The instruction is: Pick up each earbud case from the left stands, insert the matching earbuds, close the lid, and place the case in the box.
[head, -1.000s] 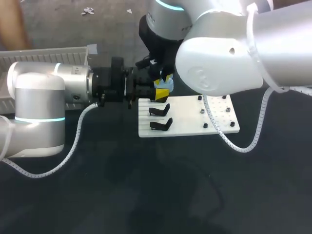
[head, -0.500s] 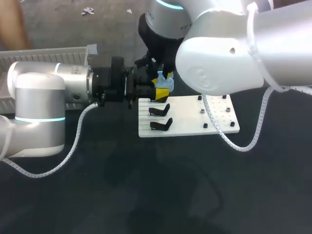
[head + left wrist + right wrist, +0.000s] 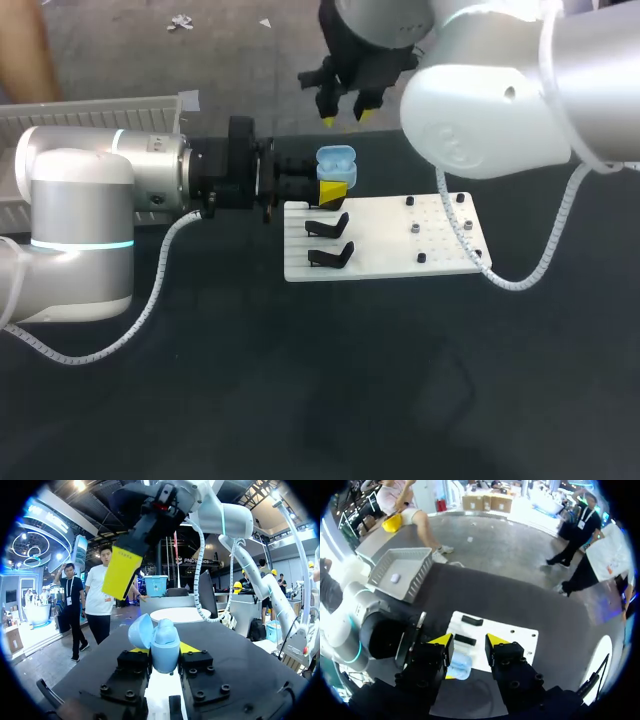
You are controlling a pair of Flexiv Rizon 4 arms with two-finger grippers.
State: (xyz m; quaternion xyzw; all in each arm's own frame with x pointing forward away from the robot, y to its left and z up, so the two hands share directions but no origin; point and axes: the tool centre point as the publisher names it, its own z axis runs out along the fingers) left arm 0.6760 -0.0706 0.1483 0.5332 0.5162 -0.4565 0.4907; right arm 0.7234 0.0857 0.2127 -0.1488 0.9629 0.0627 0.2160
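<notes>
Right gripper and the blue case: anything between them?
Nothing. Head view shows a bare gap between the right gripper and the open blue case in the left gripper.

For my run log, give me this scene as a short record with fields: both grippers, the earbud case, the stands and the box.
left gripper: shut on the earbud case
right gripper: open, empty, above the case
earbud case: light blue, lid open; earbuds inside
stands: three, black, empty, on the white board
box: grey tray on the left arm's side, one small pale item inside
</notes>
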